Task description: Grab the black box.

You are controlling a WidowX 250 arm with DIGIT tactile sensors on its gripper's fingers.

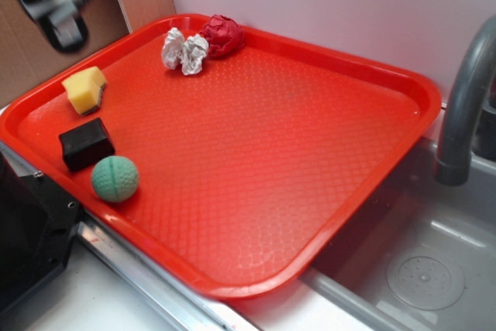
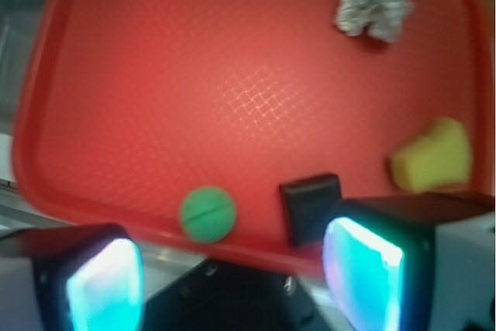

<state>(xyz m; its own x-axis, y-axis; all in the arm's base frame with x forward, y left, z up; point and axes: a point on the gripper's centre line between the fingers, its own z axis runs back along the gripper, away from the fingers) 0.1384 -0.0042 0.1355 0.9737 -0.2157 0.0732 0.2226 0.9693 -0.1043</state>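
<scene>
From my remote seat, the black-and-grey gripper [image 1: 53, 7] appears blurred in the exterior view, a thin grey cable trailing from it. In the wrist view I see two dark-framed finger pads [image 2: 105, 284] glowing cyan-white.

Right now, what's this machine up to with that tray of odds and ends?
A robot arm is after the black box on the red tray. Its gripper is open and holds nothing, hanging in the air above the tray's edge near the box. The box sits between a green ball and a yellow sponge. A white wad and a red wad lie at the far edge.
</scene>
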